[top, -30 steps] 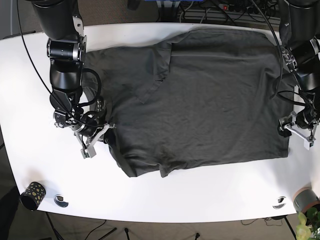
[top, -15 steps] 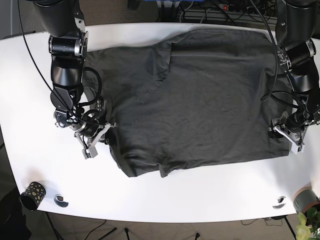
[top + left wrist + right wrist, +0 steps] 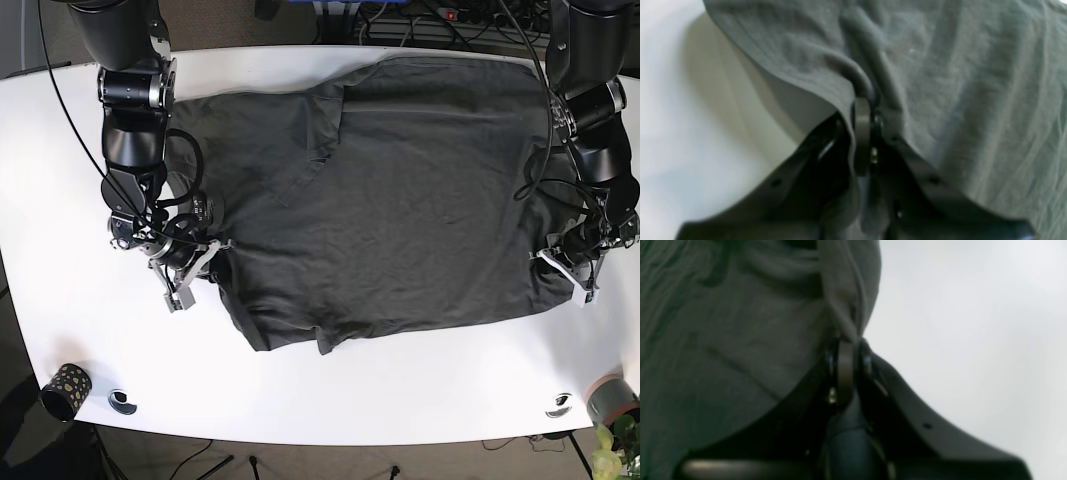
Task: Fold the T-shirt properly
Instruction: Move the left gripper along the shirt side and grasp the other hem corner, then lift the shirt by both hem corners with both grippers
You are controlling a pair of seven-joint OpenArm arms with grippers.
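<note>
The left gripper is pinched shut on the hem of the dark grey T-shirt, a fold of cloth draped over its upper finger and lifted off the white table; the right gripper is likewise closed tight on a bunched edge of the same garment, with bare tabletop just beside it; in the base view the left gripper sits at the shirt's edge on that view's right and the right gripper at the opposite edge on the view's left, both near the table's front half; the shirt lies spread across the middle of the table, mostly flat, with one flap already turned over near the top centre and a small curl at the front hem; a patterned cup stands well apart at the front corner. To make the fold cleanly, both arms should probably rise together and only enough to clear the cloth, then travel at matched speed across the shirt so the held edge stays taut and straight; uneven lift risks a skewed crease, and a pinch this shallow could slip if pulled hard.
</note>
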